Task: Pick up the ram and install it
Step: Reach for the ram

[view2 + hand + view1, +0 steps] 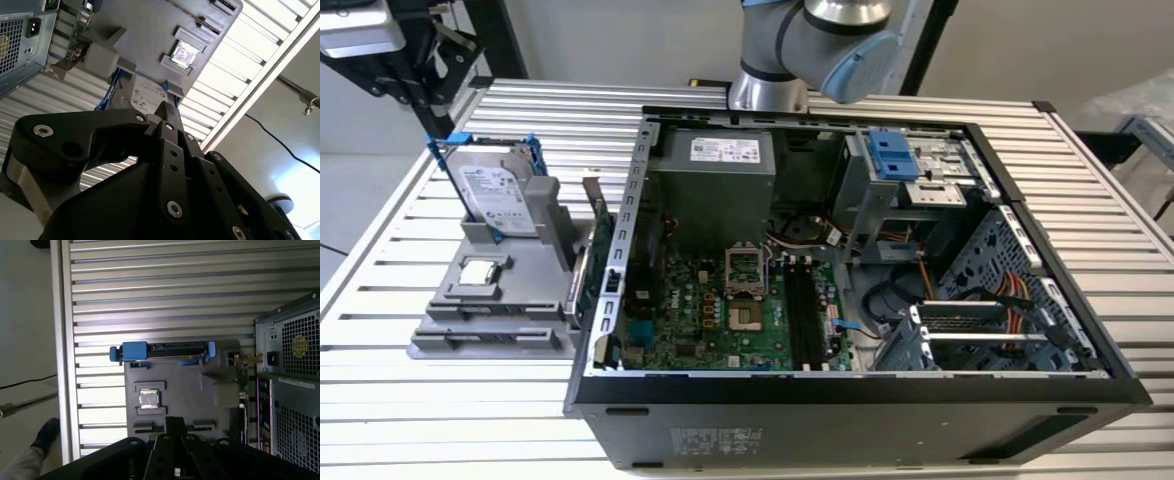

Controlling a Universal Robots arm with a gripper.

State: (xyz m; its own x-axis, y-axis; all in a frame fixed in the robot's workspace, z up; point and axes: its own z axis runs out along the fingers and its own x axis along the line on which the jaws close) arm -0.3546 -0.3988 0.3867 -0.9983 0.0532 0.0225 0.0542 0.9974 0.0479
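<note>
The gripper [167, 111] has its two black fingers pressed together, with nothing between them. In both wrist views it hangs above the grey holder [172, 382]. The ram [243, 382] stands on its thin edge in a long narrow slot at the front of the holder. In the exterior view this spot is at the lower left of the frame. The hard drive [494, 190] in its blue frame and the little silver chip [480, 272] sit in the holder too. The robot arm [821, 40] is at the top of the exterior view.
</note>
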